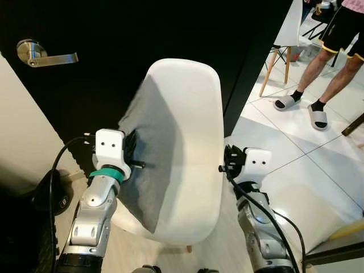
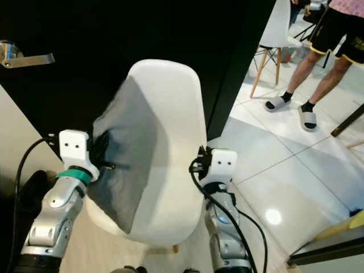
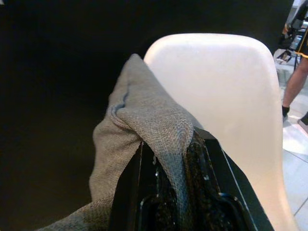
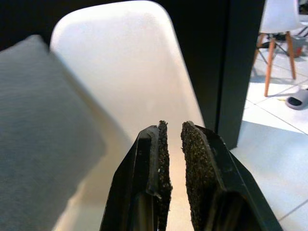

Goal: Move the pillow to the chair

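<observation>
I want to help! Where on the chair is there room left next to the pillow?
The gray pillow, pinched by the left gripper, fills the chair's left half. Bare white shell remains between the pillow and the right gripper, which is holding nothing.

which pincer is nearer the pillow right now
Left. The left pincer is shut on the pillow at its edge. The right pincer is apart from it, at the chair's other side, holding nothing.

Coarse woven pillow [image 1: 149, 153]; smooth plastic chair [image 1: 190, 108]
</observation>
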{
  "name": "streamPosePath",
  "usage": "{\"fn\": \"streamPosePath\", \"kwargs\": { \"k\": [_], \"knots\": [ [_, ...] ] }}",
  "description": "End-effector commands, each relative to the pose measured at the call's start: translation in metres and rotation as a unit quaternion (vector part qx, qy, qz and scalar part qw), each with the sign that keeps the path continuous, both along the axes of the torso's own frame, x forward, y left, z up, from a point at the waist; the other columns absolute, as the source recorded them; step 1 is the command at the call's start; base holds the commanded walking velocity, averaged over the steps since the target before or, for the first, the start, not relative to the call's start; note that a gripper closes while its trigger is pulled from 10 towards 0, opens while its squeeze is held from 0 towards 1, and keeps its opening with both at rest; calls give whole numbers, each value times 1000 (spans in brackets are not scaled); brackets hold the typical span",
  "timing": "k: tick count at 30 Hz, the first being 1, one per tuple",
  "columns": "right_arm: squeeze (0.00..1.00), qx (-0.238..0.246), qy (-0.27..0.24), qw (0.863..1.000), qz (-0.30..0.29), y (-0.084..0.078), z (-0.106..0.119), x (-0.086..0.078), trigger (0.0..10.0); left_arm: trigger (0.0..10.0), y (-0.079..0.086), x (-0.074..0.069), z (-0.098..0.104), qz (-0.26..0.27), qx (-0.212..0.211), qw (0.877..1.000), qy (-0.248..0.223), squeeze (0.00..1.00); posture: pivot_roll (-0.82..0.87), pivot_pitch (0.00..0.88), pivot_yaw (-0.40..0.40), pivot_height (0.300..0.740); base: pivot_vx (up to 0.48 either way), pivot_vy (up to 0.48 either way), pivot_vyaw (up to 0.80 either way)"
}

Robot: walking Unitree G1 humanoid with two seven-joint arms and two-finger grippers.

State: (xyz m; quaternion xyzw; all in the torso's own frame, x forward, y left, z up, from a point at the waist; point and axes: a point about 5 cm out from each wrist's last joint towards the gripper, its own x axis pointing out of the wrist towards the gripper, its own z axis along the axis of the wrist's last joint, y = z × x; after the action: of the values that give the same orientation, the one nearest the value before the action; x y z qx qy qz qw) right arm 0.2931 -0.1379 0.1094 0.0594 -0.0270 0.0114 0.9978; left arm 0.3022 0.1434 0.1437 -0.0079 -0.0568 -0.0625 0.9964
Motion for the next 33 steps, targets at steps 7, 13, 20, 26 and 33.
{"fn": "streamPosePath", "kwargs": {
  "k": [7, 13, 20, 26, 33],
  "knots": [
    [0, 7, 16, 1000, -4, -3, -8, -4, 10000, 10000, -6, -1, 10, -14, -9, 999, -33, 0, 42, 0, 76, 705, 0, 0, 0],
    [0, 4, 18, 1000, -7, -5, -8, -5, 10000, 10000, -7, -2, 8, -15, -13, 999, -30, 0, 38, 4, 71, 685, 0, 0, 0],
    [0, 5, 22, 1000, -9, -6, -10, -6, 10000, 10000, -7, -2, 8, -14, -15, 999, -27, 0, 38, 12, 67, 655, 0, 0, 0],
    [0, 5, 24, 1000, -7, -5, -10, -7, 10000, 10000, -8, -3, 7, -15, -16, 999, -25, 0, 32, 17, 67, 635, 0, 0, 0],
    [0, 4, 25, 1000, -8, -7, -10, -7, 10000, 10000, -9, -4, 6, -18, -14, 999, -24, 0, 32, 20, 69, 615, 0, 0, 0]
  ]
}}
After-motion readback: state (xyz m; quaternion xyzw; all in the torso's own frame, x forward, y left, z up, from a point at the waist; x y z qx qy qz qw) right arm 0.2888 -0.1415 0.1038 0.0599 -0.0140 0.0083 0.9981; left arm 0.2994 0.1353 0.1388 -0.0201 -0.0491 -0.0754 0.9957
